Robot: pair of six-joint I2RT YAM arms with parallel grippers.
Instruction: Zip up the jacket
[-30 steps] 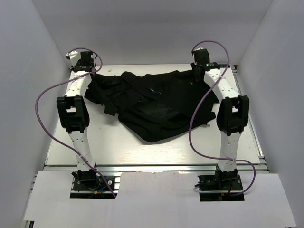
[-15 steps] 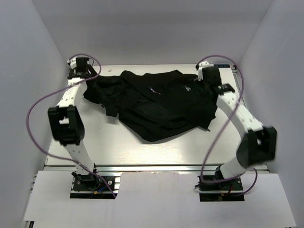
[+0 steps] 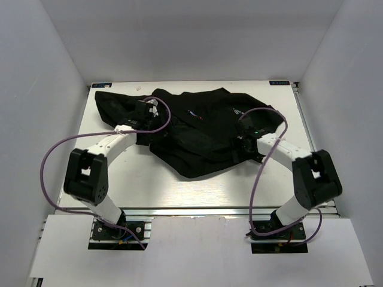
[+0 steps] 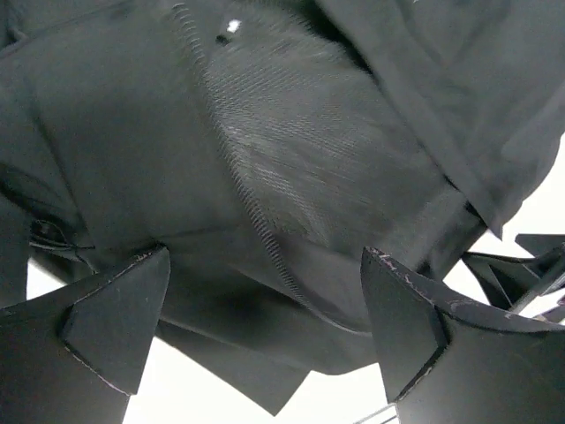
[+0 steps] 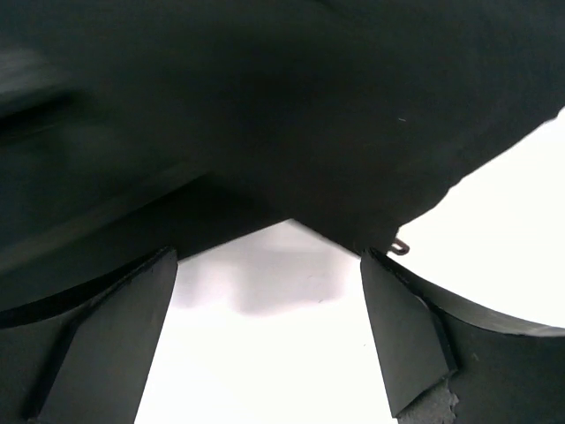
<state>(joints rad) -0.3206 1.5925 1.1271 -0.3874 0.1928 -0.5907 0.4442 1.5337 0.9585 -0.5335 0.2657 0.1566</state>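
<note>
The black jacket [image 3: 197,134] lies crumpled across the far middle of the white table [image 3: 179,188], one sleeve stretched toward the far left corner. My left gripper [image 3: 149,110] hovers over the jacket's left part, open. In the left wrist view my left gripper [image 4: 265,256] has nothing between its fingers, and a line of zipper teeth [image 4: 252,216] runs down the jacket [image 4: 300,141] below. My right gripper [image 3: 242,143] is open at the jacket's right near edge. In the right wrist view my right gripper [image 5: 269,256] frames bare table, with the jacket hem [image 5: 291,141] and a small metal pull [image 5: 399,247] just beyond.
White walls close in the table on the left, back and right. Purple cables [image 3: 60,149] loop from both arms over the table. A small white scrap [image 3: 139,88] lies near the back edge. The arm bases [image 3: 114,227] stand at the near edge.
Both arms have swung from the far corners in toward the jacket. Both grippers have opened and let go of the fabric, which now lies flatter, its left sleeve spread out.
</note>
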